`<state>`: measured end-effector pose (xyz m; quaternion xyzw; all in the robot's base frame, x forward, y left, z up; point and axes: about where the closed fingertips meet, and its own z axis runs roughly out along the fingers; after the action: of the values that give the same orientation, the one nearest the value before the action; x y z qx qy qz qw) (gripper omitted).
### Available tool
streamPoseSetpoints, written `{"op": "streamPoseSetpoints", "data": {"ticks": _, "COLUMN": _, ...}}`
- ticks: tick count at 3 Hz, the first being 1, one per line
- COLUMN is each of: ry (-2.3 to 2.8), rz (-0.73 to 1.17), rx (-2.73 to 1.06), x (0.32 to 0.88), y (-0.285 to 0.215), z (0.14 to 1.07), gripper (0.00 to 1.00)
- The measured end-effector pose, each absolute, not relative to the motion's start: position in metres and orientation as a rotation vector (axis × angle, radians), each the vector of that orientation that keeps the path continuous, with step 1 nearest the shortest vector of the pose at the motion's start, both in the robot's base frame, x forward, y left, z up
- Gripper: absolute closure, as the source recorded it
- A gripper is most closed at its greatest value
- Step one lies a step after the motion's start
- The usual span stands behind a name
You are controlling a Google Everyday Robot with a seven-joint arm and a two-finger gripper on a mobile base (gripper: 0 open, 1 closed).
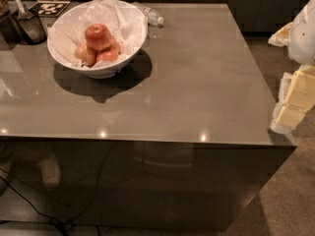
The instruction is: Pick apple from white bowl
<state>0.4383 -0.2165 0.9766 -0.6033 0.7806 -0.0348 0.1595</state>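
Grey and glossy, a desk (197, 82) fills most of the camera view. At its far left corner stands the white bowl (125, 58), lined with crumpled paper (114, 10). The deep red apple (97, 36) sits on top of the pile inside, resting on paler apples (86, 53). A clear bottle (152, 17) lies just behind the bowl. The robot's claw (294, 102) hangs off the desk's right edge, well apart from the bowl; it is fully open. The reach looks not yet begun. It would go best by travelling high across the desk, then descending from above onto the top apple, clear of the bowl's rim, the paper and the fruit beneath.
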Motion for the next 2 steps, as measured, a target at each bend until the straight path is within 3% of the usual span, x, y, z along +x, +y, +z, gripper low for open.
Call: {"op": "streamPoseSetpoints", "data": {"ticks": 2, "ry": 2.230, "rz": -0.098, "rx": -1.753, "x": 0.451, "y": -0.202, "z": 0.989, "gripper": 0.00}}
